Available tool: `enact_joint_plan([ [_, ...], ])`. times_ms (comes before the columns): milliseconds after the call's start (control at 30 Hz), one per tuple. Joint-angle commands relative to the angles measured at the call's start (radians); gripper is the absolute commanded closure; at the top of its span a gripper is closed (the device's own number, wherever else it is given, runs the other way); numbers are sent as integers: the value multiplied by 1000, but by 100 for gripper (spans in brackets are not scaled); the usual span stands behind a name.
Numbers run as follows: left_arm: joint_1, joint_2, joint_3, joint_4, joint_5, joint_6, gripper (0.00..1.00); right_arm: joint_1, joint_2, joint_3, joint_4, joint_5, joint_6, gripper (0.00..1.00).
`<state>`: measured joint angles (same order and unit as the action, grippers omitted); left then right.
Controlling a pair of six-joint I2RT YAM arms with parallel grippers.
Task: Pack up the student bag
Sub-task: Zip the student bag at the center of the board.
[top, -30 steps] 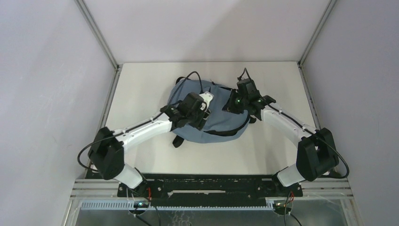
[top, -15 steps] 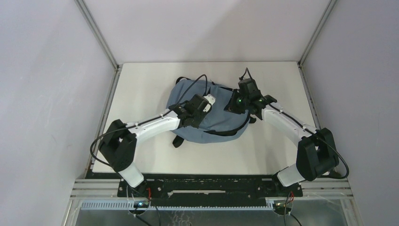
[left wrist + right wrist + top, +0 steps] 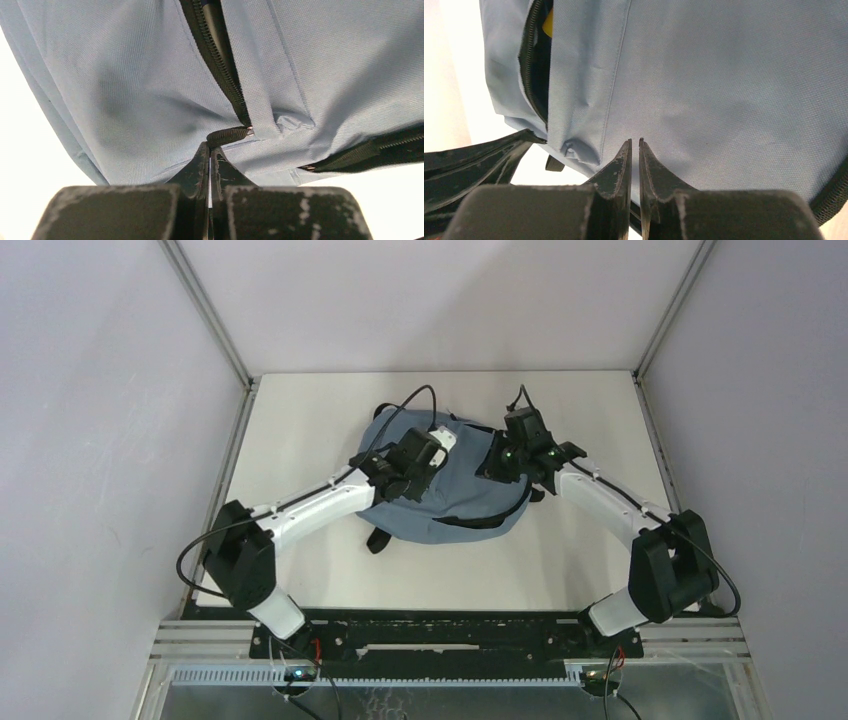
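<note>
Readable text, labels, brands, numbers, signs: none in any view. Student bag: plain grey-blue fabric with black zippers, no legible tag or logo on the faces shown (both close-up views included).

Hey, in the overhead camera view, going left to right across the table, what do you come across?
First the left arm's shoulder block → left gripper → right gripper → right arm's shoulder block. The student bag lies under both grippers, so it has no single place in the order.
</note>
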<state>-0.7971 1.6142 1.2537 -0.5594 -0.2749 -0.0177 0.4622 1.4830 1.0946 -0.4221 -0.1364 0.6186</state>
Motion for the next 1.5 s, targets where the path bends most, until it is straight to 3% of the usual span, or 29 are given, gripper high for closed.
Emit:
enact_joint_plan([
  [0, 4, -60, 71, -4, 20, 6, 100, 31, 21, 19, 12, 8, -6, 85],
  [233, 22, -8, 155, 20, 43, -25, 100, 114, 14, 19, 73, -15, -19, 81],
  [500, 130, 19, 187, 55, 302, -109, 100, 164, -15, -63, 275, -60, -75, 49],
  [567, 150, 21, 178, 69, 368, -125, 100, 168, -4, -77, 316, -74, -77, 45],
  [800, 172, 29, 162, 91, 428, -159, 100, 190, 49, -90, 463, -108, -64, 43],
  [1067, 194, 36, 180, 107, 458, -194, 100, 201, 108, -68, 489, -110, -46, 55],
  [1267, 210, 47, 196, 118, 460, -221, 100, 209, 101, -71, 441, -78, -42, 98],
  [1467, 228, 62, 234, 131, 433, -248, 100, 226, 84, -98, 427, -82, -54, 100],
])
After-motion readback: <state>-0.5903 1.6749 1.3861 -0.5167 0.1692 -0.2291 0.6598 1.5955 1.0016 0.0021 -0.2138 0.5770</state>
